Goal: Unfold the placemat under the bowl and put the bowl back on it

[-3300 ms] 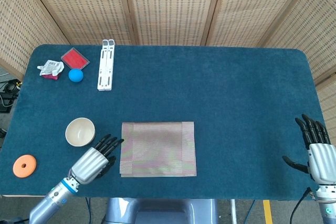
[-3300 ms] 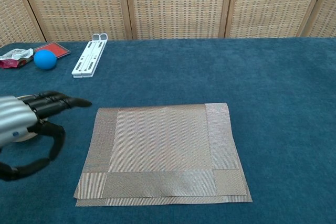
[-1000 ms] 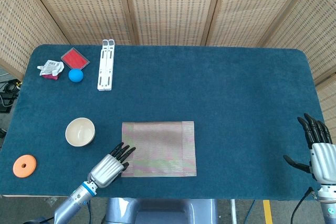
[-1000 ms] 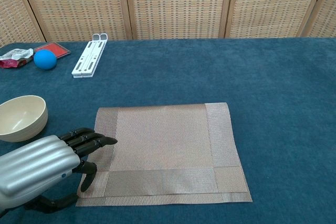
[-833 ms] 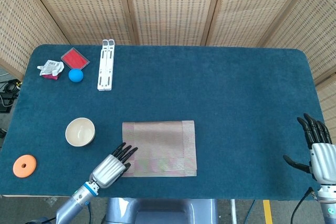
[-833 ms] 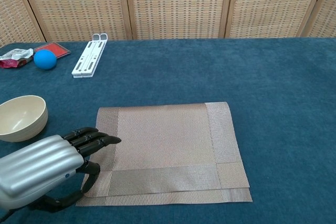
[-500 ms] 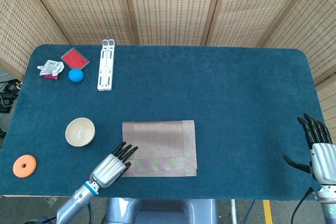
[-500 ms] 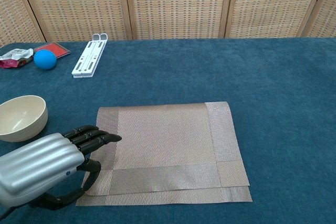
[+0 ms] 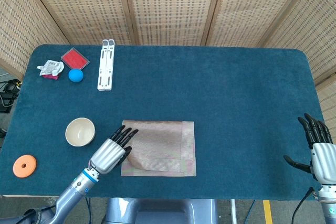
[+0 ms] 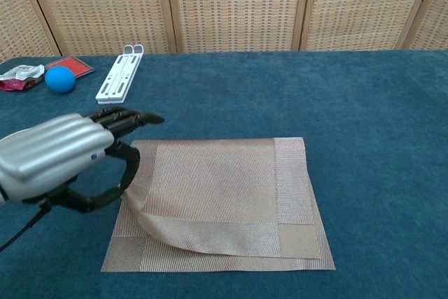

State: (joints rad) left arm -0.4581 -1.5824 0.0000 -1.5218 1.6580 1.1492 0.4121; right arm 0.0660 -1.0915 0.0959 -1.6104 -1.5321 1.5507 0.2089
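The folded beige placemat (image 9: 160, 148) (image 10: 224, 194) lies near the table's front edge. My left hand (image 9: 109, 153) (image 10: 63, 155) pinches the top layer at its front left corner and holds that corner raised off the lower layer, which stays flat. The cream bowl (image 9: 80, 131) stands on the cloth just left of the mat; in the chest view my left hand hides it. My right hand (image 9: 319, 150) hovers at the table's far right front corner with fingers spread and nothing in it.
An orange disc (image 9: 24, 166) lies at the front left. At the back left are a white folding stand (image 9: 106, 64) (image 10: 119, 73), a blue ball (image 9: 75, 75) (image 10: 60, 78), a red pad (image 9: 74, 57) and a crumpled wrapper (image 9: 50, 68).
My left hand slid to the mat's front left corner, took hold of the top layer and lifted it up and back. The right hand has stayed put.
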